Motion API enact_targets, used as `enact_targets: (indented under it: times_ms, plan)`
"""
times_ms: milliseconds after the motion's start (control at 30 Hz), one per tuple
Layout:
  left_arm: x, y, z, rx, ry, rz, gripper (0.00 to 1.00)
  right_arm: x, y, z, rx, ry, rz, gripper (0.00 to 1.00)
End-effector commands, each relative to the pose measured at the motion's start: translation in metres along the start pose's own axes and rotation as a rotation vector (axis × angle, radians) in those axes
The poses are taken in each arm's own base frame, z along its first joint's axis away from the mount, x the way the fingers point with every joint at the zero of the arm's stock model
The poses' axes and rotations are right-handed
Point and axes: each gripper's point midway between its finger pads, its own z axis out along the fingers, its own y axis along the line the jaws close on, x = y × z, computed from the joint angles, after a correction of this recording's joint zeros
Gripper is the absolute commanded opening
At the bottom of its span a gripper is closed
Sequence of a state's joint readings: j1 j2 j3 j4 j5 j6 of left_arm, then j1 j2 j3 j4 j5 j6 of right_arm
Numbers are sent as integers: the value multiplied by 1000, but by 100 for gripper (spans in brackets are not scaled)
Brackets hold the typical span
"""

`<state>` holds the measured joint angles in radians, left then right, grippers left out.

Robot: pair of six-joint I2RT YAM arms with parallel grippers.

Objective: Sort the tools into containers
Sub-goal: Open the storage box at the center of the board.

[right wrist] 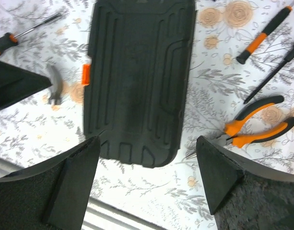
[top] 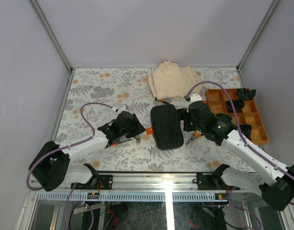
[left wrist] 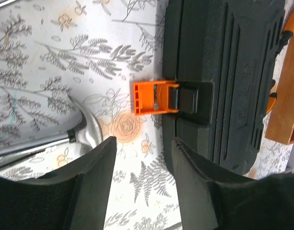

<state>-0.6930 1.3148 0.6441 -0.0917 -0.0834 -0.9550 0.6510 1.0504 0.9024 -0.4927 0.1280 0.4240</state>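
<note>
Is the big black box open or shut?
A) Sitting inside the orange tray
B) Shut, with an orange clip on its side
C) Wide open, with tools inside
B: the black box lies flat on the table as one closed piece, with its orange clip sticking out from one edge, and the pliers and hammer lie outside it.

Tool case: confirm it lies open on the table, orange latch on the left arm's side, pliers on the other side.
Wrong on one point: the tool case is closed, not open; the right wrist view shows its ribbed outer shell facing up. The rest stands: the orange latch is on the left arm side, the pliers on the other.
</note>
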Motion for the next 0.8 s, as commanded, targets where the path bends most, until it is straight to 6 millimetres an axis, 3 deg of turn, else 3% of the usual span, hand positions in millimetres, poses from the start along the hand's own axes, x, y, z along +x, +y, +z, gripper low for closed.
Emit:
enact_targets:
  times_ms: [0, 100, 300, 533, 767]
  plan:
    - [14, 17, -14, -13, 48, 35, 50, -11, 16, -28, 34, -43, 26, 87]
    - [16, 17, -20, -10, 62, 53, 51, -13, 31, -25, 73, -53, -8, 88]
    - [12, 19, -22, 6, 37, 80, 52, 3, 74, 5, 99, -14, -106, 90]
    - [14, 20, 6, 107, 42, 18, 53, 37, 86, 43, 178, 26, -217, 93]
    - [9, 18, 33, 135, 54, 20, 52, 41, 91, 59, 174, 20, -246, 94]
